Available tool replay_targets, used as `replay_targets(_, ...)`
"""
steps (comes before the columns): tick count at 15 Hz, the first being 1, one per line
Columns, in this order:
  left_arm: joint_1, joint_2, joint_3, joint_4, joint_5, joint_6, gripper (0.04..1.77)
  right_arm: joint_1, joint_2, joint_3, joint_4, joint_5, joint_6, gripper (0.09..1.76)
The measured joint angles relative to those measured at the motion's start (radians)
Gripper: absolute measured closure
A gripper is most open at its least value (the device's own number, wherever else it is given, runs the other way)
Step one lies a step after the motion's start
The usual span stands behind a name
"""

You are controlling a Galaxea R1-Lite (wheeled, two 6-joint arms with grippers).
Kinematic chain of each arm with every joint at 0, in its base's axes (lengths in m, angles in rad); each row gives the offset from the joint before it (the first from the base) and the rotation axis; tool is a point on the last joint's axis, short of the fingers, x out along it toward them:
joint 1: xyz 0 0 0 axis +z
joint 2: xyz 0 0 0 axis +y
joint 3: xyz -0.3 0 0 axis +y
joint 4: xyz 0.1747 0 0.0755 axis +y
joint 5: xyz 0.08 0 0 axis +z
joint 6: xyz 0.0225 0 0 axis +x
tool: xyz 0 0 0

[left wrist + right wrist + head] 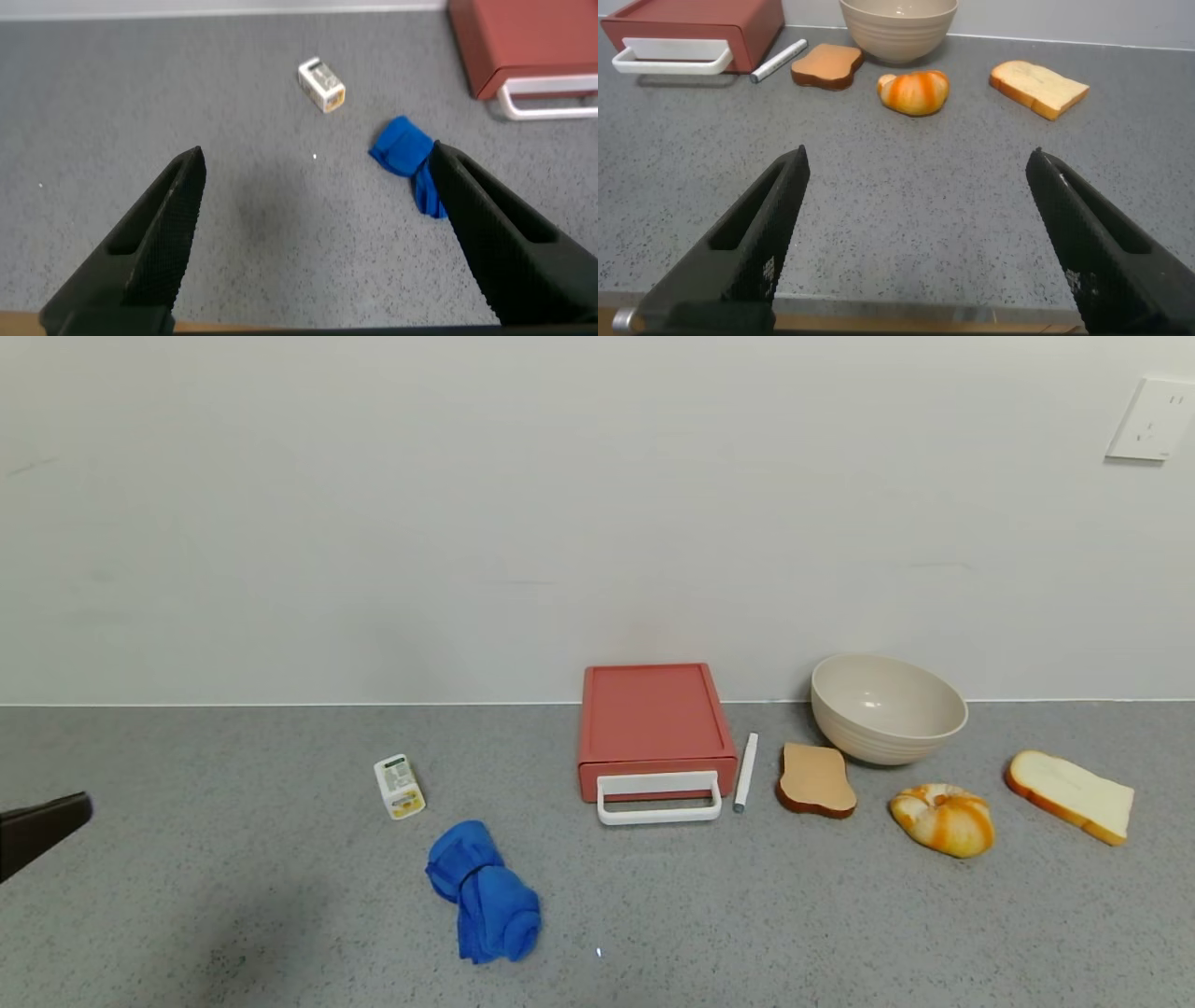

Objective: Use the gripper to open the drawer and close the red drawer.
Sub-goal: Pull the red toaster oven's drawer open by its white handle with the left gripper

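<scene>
There is one red drawer (pixel 652 723) on the grey counter (pixel 233 896), standing against the white wall (pixel 467 504), with its tray pushed in and its one white loop handle (pixel 659 800) pointing toward the robot. Just beside it on the right lies one white marker (pixel 746 772), and then come one brown toast slice (pixel 815 780), one beige bowl (pixel 887 707) near the wall, one orange bun (pixel 943 818) and one white bread slice (pixel 1070 795). On the left side of the drawer there are one small white box (pixel 399 787) and one rolled blue cloth (pixel 484 891), both well apart from it. The left gripper (pixel 313 243) hangs high over the bare counter far to the left, with its two dark fingers spread wide and nothing between them; from the head camera only one dark tip shows at the left edge. The right gripper (pixel 915 233) also hovers over the counter, facing the food and the bowl, fingers spread wide and holding nothing.
</scene>
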Motion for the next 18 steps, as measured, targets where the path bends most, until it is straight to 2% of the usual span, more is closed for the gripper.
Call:
replay_targets(2,-0.009,0.166,-0.114,0.077,-0.011,-0.005,0.09,0.0,0.0,0.0,0.0,0.0,0.0,0.14)
replay_targets(5,-0.038,0.398,-0.282,0.173,-0.09,0.005,0.09,0.0,0.0,0.0,0.0,0.001,0.0,0.14)
replay_targets(7,-0.077,0.536,-0.381,0.214,-0.122,0.043,0.09,0.0,0.0,0.0,0.0,0.001,0.0,0.14)
replay_targets(8,-0.102,0.602,-0.422,0.224,-0.15,0.094,0.09,0.0,0.0,0.0,0.0,0.0,0.005,0.14)
replay_targets(11,-0.169,0.746,-0.493,0.232,-0.292,0.31,0.09,0.0,0.0,0.0,0.0,0.0,0.011,0.14)
replay_targets(12,-0.19,0.78,-0.506,0.23,-0.31,0.354,0.09,0.0,0.0,0.0,0.0,0.0,0.011,0.14)
replay_targets(15,-0.254,0.875,-0.568,0.204,-0.323,0.428,0.09,0.0,0.0,0.0,0.0,0.0,0.011,0.14)
replay_targets(18,-0.323,0.977,-0.67,0.204,-0.324,0.453,0.09,0.0,0.0,0.0,0.0,0.0,0.011,0.14)
